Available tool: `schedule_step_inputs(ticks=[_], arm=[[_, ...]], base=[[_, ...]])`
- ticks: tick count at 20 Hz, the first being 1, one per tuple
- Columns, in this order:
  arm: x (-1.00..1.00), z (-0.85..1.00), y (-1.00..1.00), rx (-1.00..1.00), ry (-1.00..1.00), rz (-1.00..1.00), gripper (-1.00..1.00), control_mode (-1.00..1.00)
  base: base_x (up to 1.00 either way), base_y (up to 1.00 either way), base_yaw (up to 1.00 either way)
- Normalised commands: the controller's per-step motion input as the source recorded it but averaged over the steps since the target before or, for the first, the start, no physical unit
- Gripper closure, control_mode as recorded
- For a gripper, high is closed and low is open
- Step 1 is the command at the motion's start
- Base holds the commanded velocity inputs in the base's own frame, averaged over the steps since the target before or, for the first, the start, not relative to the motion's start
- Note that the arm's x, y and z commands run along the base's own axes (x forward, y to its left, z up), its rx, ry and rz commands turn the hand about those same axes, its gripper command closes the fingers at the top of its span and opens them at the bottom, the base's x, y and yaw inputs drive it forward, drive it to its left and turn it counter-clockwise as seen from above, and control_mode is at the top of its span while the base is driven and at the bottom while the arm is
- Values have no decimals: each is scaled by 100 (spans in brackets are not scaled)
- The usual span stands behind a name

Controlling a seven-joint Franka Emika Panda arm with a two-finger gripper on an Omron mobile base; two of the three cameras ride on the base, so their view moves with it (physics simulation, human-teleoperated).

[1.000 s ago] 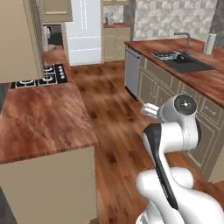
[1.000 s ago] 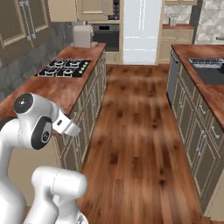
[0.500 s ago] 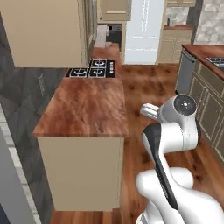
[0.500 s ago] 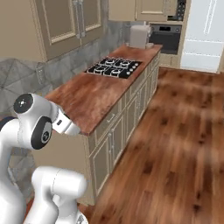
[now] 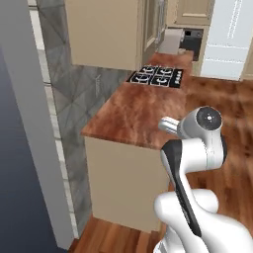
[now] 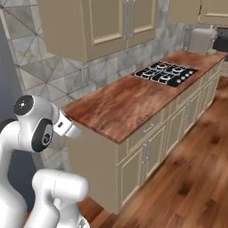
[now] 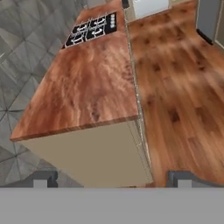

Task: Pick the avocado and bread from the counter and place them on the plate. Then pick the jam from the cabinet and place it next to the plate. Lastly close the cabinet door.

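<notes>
Worktop (image 6: 120, 104) runs long with the cooktop (image 6: 165, 72) at its far end; upper cabinets (image 6: 95, 24) above. Avocado, bread, plate: can't tell where. Claw (image 7: 111, 177) released, holding nothing. Best to reposition the base until the food is visible before reaching.

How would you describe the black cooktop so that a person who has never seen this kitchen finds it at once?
Find the long reddish-brown counter below the beige wall cabinets. Toward its far end, the cooktop lies flat in the wood. It is the counter's one black patch, with burner grates.
</notes>
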Motion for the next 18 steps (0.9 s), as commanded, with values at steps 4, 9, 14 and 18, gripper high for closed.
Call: schedule_step_inputs(ticks=[4, 9, 14, 18], arm=[[0, 0, 0, 0, 0, 0, -100, 100], [0, 0, 0, 0, 0, 0, -100, 100], [0, 0, 0, 0, 0, 0, -100, 100], [0, 0, 0, 0, 0, 0, -100, 100]], base=[[5, -18, 43], [8, -60, 38], [7, -95, 37], [0, -100, 33]])
